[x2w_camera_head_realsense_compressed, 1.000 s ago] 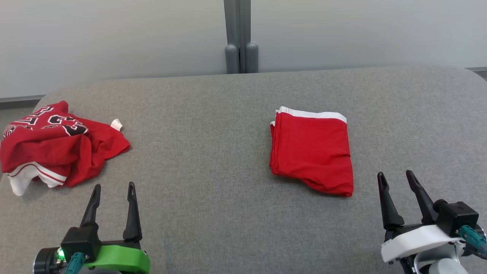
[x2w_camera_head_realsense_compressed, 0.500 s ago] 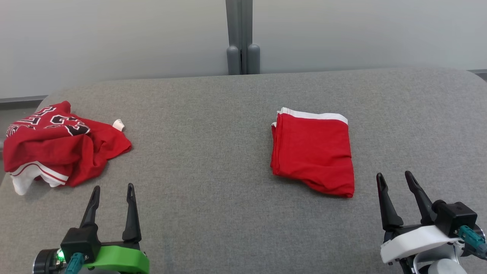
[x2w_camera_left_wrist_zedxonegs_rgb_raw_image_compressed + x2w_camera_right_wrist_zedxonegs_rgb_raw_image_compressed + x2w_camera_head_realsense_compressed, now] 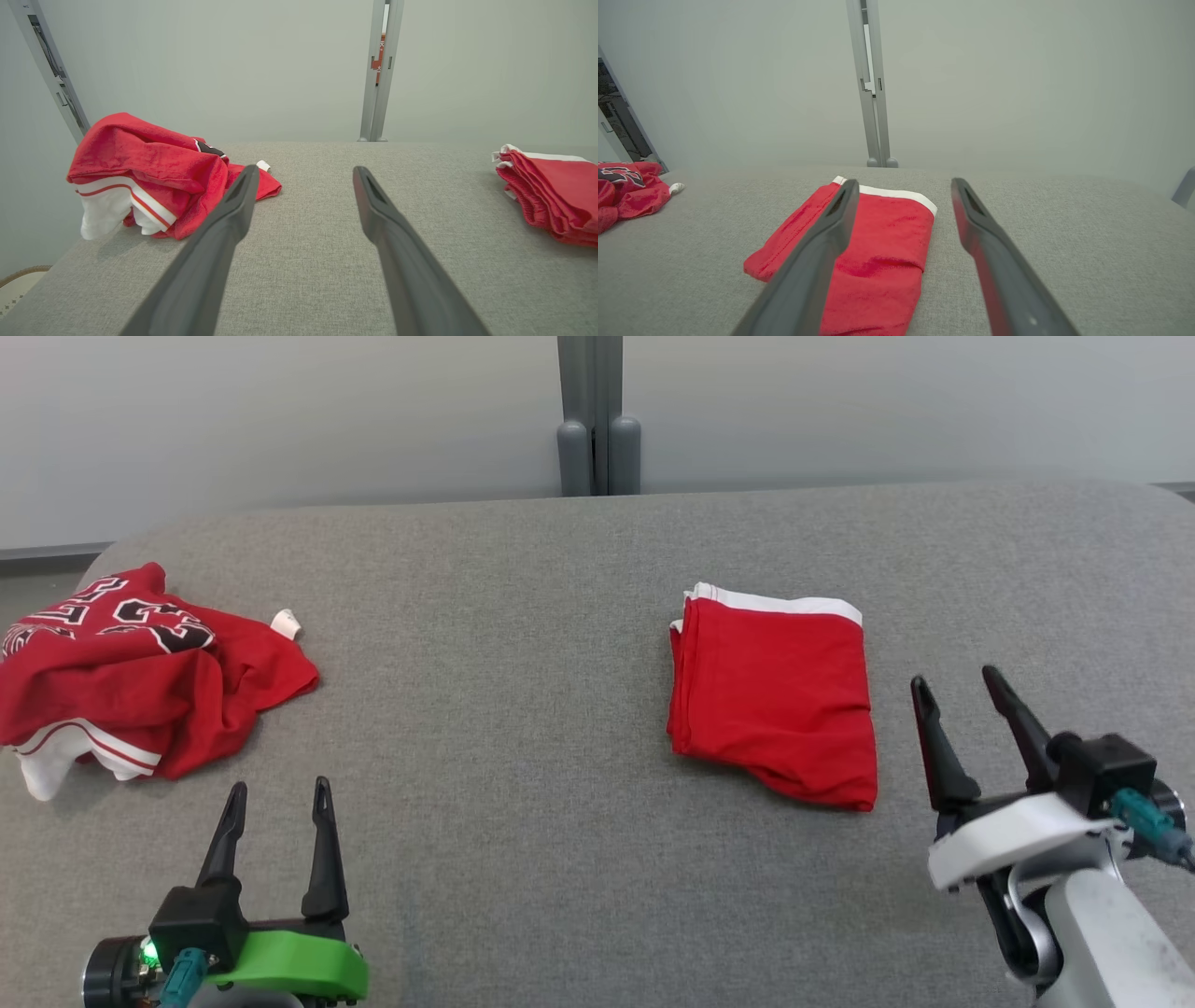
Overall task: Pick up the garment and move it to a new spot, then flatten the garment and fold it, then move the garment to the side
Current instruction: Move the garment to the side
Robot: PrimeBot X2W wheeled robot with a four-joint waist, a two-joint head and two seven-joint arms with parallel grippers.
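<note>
**Head view:** The folded garment [image 3: 770, 705] lies right of centre on the desk [image 3: 523, 644], and the crumpled garment [image 3: 140, 691] lies at its left end. The left gripper [image 3: 280, 787] and right gripper [image 3: 954, 679] are spread wide and hold nothing. If only the top layer were pinched, the fold could be undone.

**Left wrist view:** The crumpled garment sits near the desk's edge and could be dragged off. Its block letters are creased and cannot be read.

**Right wrist view:** The folded garment lies just ahead of the fingers. No label is seen on it.
</note>
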